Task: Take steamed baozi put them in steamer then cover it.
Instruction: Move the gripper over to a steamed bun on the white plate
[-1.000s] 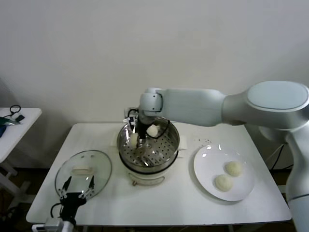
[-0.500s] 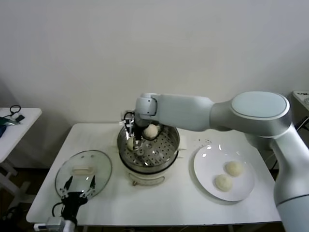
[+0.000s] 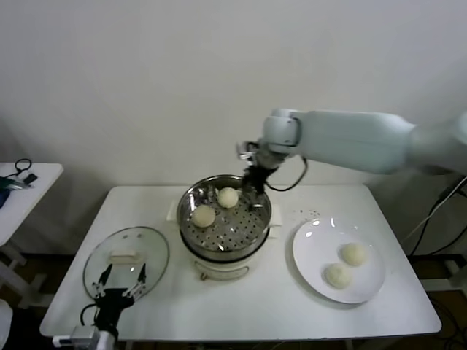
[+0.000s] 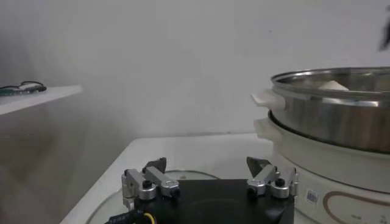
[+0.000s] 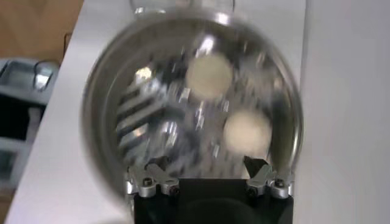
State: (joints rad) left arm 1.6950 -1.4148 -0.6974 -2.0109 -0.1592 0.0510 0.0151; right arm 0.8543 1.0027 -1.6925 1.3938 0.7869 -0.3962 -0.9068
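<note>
The steamer (image 3: 257,221) stands mid-table with two baozi on its perforated floor, one near the back (image 3: 228,197) and one to the left (image 3: 203,216). Another two baozi (image 3: 353,254) (image 3: 337,275) lie on the white plate (image 3: 310,251) to the right. My right gripper (image 3: 253,195) hangs open and empty over the steamer's back right rim. From its wrist, the right gripper (image 5: 204,164) looks down on both baozi (image 5: 209,74) (image 5: 247,131) in the steamer (image 5: 106,115). The cover (image 3: 125,261) lies flat at the left. My left gripper (image 3: 119,278) waits open at the cover's near edge.
A side table (image 3: 22,191) with small items stands off to the left. The left wrist view shows the steamer's wall (image 4: 341,122), the left gripper (image 4: 207,167) and bare tabletop (image 4: 183,149) between them.
My right gripper opened and left the second baozi in the steamer. It then rose and swung from the steamer's left side to its back right rim. The left arm stayed put.
</note>
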